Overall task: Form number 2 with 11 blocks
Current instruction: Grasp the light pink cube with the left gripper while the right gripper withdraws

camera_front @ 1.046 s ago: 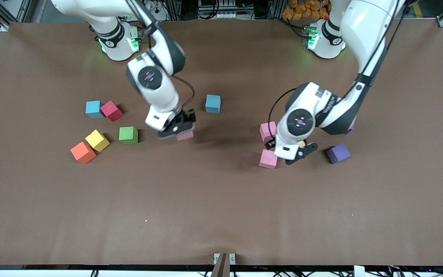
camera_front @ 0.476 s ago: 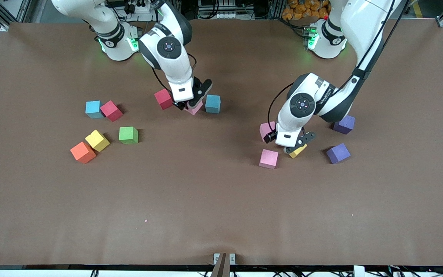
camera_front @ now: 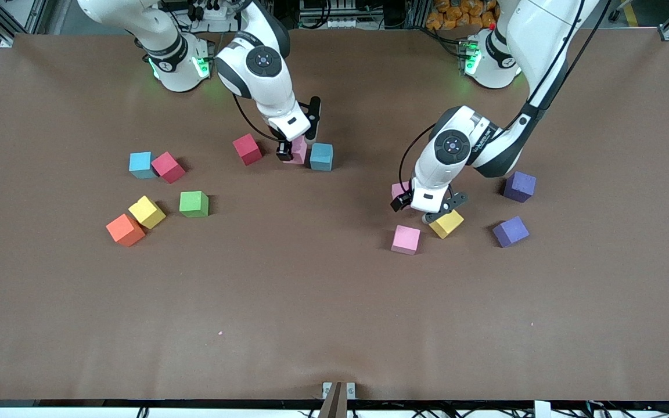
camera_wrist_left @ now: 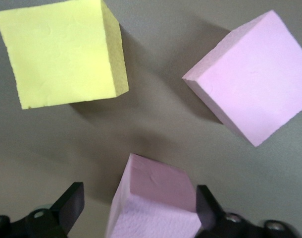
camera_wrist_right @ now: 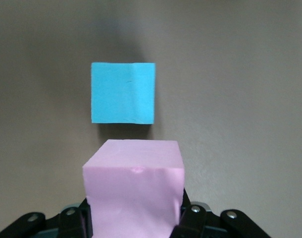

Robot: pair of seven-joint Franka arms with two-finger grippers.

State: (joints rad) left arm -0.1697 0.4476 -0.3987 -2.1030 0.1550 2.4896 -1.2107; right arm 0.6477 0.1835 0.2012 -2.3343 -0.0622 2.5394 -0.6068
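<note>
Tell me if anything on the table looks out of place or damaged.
Nothing looks damaged. The blocks lie scattered and turned at different angles, no digit yet. The right gripper holds a pink block beside the blue block; the open left gripper hangs over another pink block.

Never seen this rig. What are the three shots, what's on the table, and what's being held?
Two robot arms stand at a brown table. One shot looks down from a high camera facing them; the other two come from cameras on each arm's wrist.

Loose foam cubes lie scattered; no digit 2 is formed yet.

The right gripper is shut on a pink block, beside a light blue block and near a crimson block.

The left gripper is open and holds nothing. It sits over another pink block, next to a yellow block. A third pink block lies nearer the front camera.

Two purple blocks lie toward the left arm's end; more cubes cluster toward the right arm's end.
</note>
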